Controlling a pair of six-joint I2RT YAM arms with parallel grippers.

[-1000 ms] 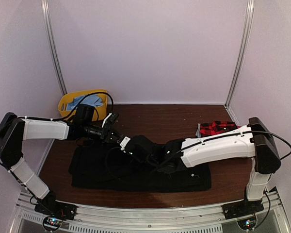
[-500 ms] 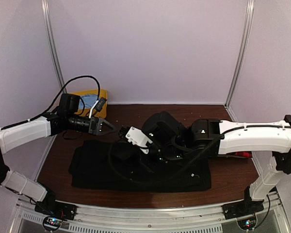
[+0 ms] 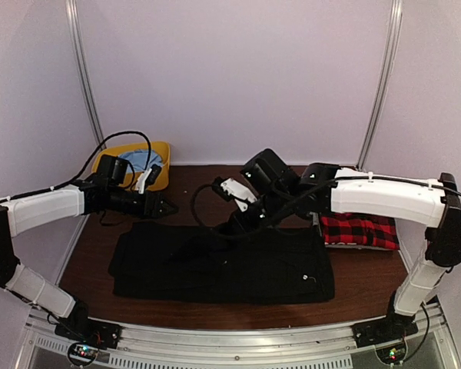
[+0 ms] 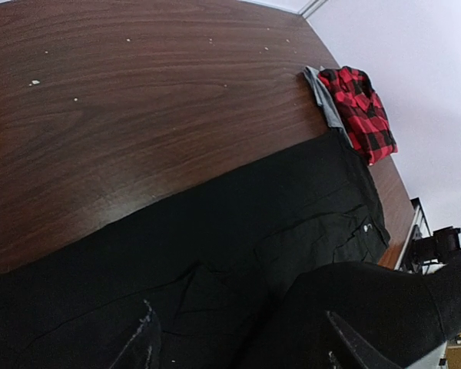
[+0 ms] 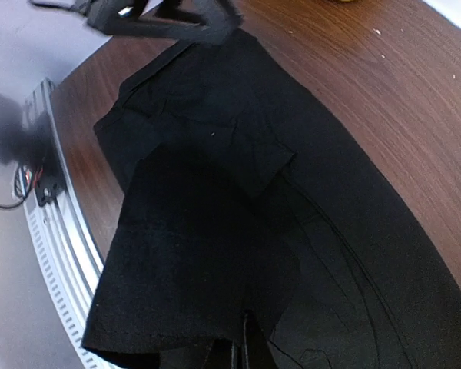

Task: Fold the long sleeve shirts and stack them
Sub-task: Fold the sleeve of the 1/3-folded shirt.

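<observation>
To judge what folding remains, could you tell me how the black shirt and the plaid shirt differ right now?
The black shirt is plain; the plaid shirt is red-and-black checked. The black shirt lies spread wide in the middle; the plaid shirt is a compact folded bundle at the right edge. Both rest on the wooden table.

table [image 3: 238, 183]: dark wood | black shirt [image 3: 246, 270]: spread flat, near edge | plaid shirt [image 3: 359, 231]: folded, right | yellow bin [image 3: 164, 163]: far-left corner

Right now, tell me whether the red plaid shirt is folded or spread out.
Folded: the red-and-black plaid shirt lies as a small compact rectangle on the table, right of the black shirt.
</observation>
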